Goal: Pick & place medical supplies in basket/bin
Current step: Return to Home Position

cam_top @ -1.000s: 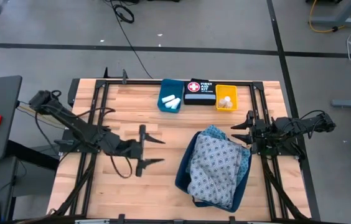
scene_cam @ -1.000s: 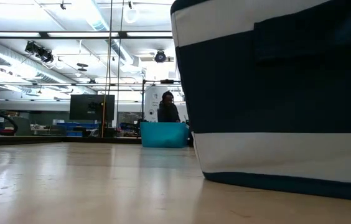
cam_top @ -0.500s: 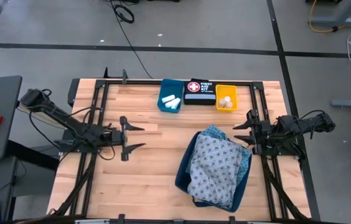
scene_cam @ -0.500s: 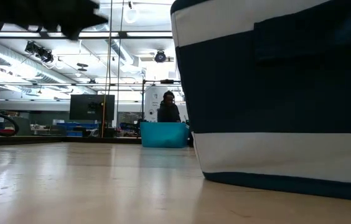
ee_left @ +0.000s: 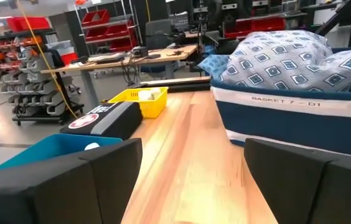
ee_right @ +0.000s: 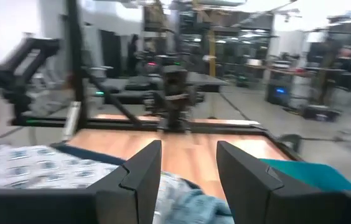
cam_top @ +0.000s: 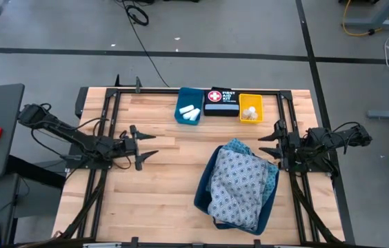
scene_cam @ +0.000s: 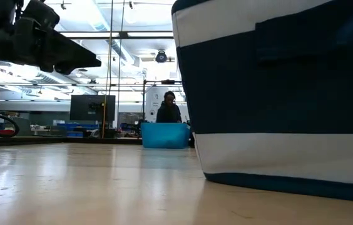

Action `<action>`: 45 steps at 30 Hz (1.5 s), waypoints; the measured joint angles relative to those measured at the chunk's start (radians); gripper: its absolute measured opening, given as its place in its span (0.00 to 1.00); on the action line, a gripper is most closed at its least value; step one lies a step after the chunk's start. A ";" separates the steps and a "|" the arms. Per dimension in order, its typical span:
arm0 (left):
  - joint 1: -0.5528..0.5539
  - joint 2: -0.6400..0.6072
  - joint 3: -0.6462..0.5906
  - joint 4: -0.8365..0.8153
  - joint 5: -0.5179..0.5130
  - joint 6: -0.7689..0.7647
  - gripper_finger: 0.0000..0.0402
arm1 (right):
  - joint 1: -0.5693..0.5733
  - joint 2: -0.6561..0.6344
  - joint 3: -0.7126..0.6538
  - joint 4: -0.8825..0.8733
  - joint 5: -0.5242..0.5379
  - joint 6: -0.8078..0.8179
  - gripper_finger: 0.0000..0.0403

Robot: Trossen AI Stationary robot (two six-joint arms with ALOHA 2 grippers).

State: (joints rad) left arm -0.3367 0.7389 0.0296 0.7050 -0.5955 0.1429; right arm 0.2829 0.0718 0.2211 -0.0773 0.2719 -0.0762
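Entry: navy-and-white fabric basket (cam_top: 203,187), my landmark, holds the whitish-blue patterned cloth (cam_top: 234,187) and teal cloth (cam_top: 238,145).
Left pincer (cam_top: 152,145): well left of the basket, wide open, empty.
Right pincer (cam_top: 263,149): beside its right rim, open, empty.
Risk, I judge: those fingers snagging heaped cloth.

The whitish-blue cloth (cam_top: 234,187) covers most of the teal cloth (cam_top: 238,147); items (cam_top: 251,112) in the yellow bin (cam_top: 259,102) are indistinct.

Far edge of wooden table (cam_top: 160,196): black first-aid box (cam_top: 221,102)
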 joint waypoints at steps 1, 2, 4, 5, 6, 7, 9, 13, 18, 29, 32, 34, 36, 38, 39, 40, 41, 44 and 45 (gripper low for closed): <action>-0.001 0.000 0.000 0.001 -0.004 0.001 0.72 | 0.000 0.000 0.000 0.004 -0.019 0.000 0.40; -0.002 0.000 0.000 0.003 -0.010 0.003 0.72 | 0.000 0.000 0.000 0.008 -0.022 0.000 0.40; -0.002 0.000 0.000 0.012 -0.030 0.004 0.72 | 0.000 0.000 0.000 0.013 0.011 0.000 0.40; -0.002 0.000 0.000 0.011 -0.042 0.007 0.72 | 0.000 0.000 0.000 0.012 0.049 0.001 0.40; -0.002 0.001 0.000 0.009 -0.054 0.009 0.72 | 0.000 0.000 0.000 0.007 0.095 0.001 0.40; -0.002 0.000 0.000 0.007 -0.059 0.010 0.72 | 0.000 0.000 0.000 -0.001 0.151 0.001 0.40; -0.002 0.000 0.000 0.004 -0.062 0.014 0.72 | 0.000 0.000 0.000 -0.033 0.280 0.009 0.40; -0.002 0.001 0.000 0.004 -0.056 -0.043 0.72 | 0.000 0.000 0.000 -0.146 0.496 0.047 0.40; -0.003 0.001 0.000 0.003 -0.052 -0.158 0.72 | 0.000 0.005 0.000 -0.188 0.489 0.162 0.40; -0.003 0.001 0.001 0.043 -0.045 -0.076 0.72 | -0.005 0.006 0.000 0.012 0.492 0.116 0.40; 0.014 0.002 0.002 -0.001 0.054 -0.053 0.72 | -0.006 0.006 0.000 0.021 0.407 0.120 0.40; 0.051 0.007 0.002 -0.018 0.111 -0.085 0.72 | -0.006 0.006 0.000 0.023 0.347 0.114 0.40; 0.108 0.023 0.002 -0.032 0.150 -0.139 0.72 | -0.006 -0.003 0.000 0.021 0.275 0.097 0.40; 0.168 0.029 0.001 -0.036 0.228 -0.161 0.72 | -0.006 -0.033 0.000 0.018 0.213 0.088 0.40; 0.196 0.030 0.001 -0.031 0.280 -0.166 0.72 | -0.005 -0.049 0.000 0.018 0.199 0.087 0.40; 0.225 0.030 0.001 -0.027 0.326 -0.171 0.72 | -0.005 -0.065 0.001 0.011 0.187 0.087 0.40; 0.252 0.030 0.001 -0.023 0.370 -0.178 0.72 | -0.005 -0.071 0.001 -0.007 0.170 0.088 0.40; 0.322 0.030 0.001 0.008 0.441 -0.182 0.72 | -0.005 -0.067 0.002 -0.034 0.121 0.097 0.40; 0.339 0.030 0.001 0.021 0.450 -0.181 0.72 | -0.005 -0.067 0.003 -0.033 0.106 0.097 0.40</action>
State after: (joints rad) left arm 0.0027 0.7685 0.0307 0.7258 -0.1459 -0.0377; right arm 0.2775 0.0048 0.2245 -0.1100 0.3783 0.0212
